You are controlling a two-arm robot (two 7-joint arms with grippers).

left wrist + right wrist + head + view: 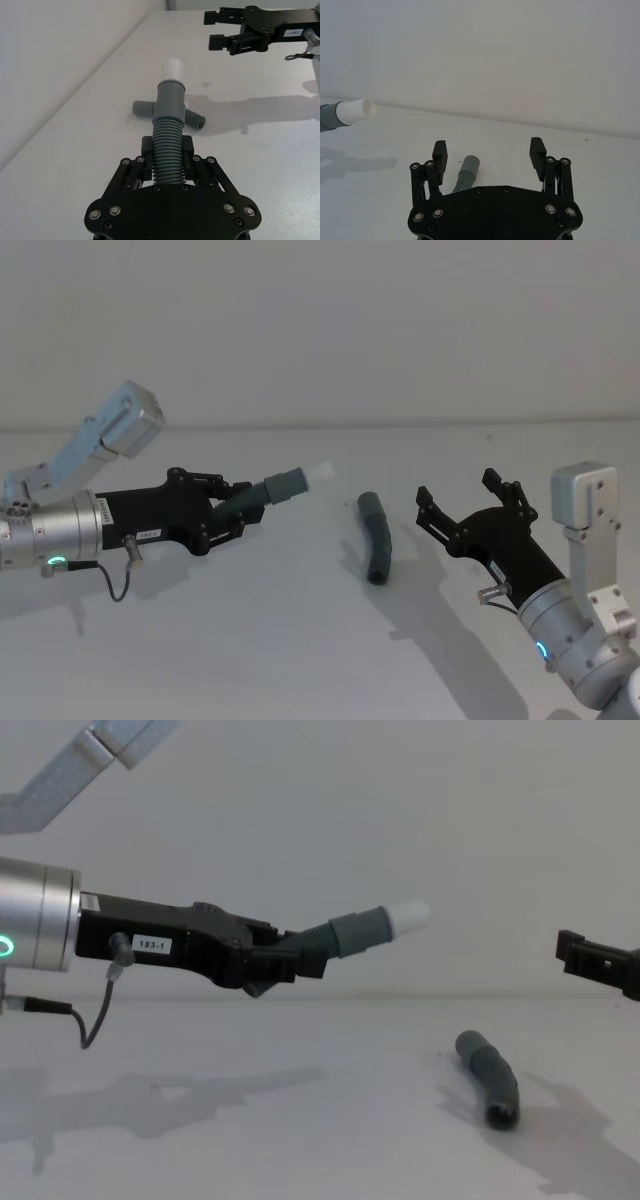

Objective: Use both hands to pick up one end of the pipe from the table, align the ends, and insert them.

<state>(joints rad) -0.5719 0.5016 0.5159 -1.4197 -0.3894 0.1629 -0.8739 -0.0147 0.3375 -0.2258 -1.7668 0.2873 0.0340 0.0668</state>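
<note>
My left gripper (232, 510) is shut on the ribbed body of a grey pipe piece (281, 486) and holds it in the air above the table (250, 640), its white tip (319, 472) pointing right. The left wrist view shows the ribbed hose (167, 150) clamped between the jaws, white tip (174, 69) ahead. The other grey pipe piece (376, 537) lies on the table between the arms, slightly bent. My right gripper (463, 503) hovers open just right of it, above the table. In the right wrist view its grey cuff (468, 165) lies below the open gripper (489, 152).
A plain pale wall (350, 330) stands behind the white table. Bare tabletop (250, 1140) spreads in front of the lying piece.
</note>
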